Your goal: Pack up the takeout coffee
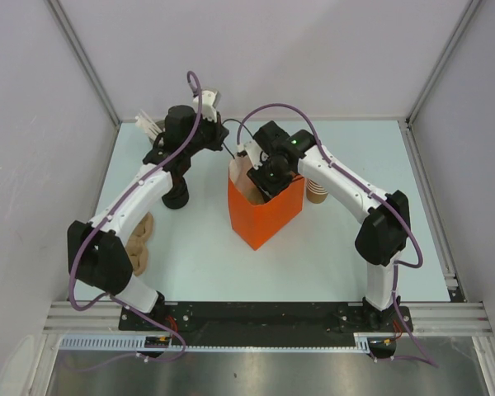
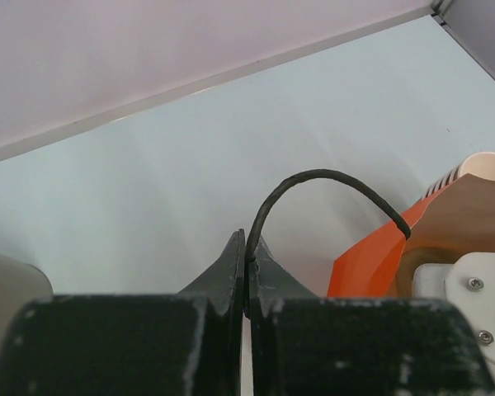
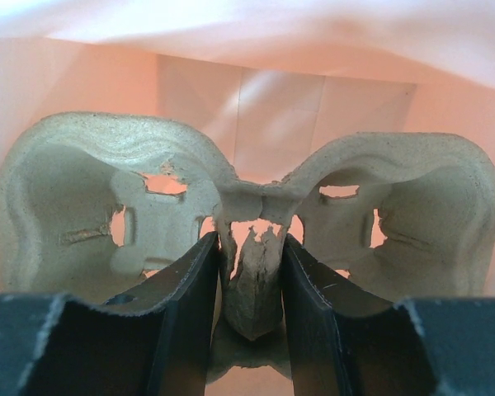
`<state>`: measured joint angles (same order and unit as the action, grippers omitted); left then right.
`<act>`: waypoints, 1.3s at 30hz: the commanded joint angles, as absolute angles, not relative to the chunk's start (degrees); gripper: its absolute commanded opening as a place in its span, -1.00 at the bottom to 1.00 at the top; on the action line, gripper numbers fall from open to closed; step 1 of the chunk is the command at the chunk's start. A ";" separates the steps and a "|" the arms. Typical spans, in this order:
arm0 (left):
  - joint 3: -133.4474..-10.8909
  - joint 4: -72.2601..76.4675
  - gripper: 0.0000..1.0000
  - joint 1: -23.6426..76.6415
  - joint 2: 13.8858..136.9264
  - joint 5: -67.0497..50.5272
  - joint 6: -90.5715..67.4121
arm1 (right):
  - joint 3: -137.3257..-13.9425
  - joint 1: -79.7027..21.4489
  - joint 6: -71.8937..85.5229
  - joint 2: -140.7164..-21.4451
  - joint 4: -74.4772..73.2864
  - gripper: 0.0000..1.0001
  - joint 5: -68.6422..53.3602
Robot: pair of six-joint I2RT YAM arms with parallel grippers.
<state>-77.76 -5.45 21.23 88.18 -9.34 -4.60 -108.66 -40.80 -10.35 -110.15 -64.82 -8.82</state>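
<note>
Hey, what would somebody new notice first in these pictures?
The bright orange bag at mid-table grabs the eye, with the right gripper reaching down inside it, jaws clamped on the centre ridge of a grey pulp cup carrier. The left gripper, jaws shut, pinches the bag's black cord handle.

Orange bag (image 1: 268, 219); grey-beige pulp carrier (image 3: 74, 198); black cord handle (image 2: 322, 175); mint table (image 1: 198, 252).
</note>
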 commanded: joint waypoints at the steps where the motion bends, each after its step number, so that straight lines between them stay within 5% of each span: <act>1: -81.12 -4.30 -1.00 21.27 88.77 -6.77 -5.10 | -109.95 -41.48 -11.95 -110.21 -67.67 -0.20 -9.05; 39: -81.56 -3.52 -0.99 21.27 88.86 -8.26 -5.27 | -111.27 -41.57 -13.10 -115.14 -70.49 -0.08 -9.76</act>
<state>-79.37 -6.52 21.26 89.86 -8.05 -4.58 -108.71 -41.12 -12.25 -114.45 -67.75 -9.17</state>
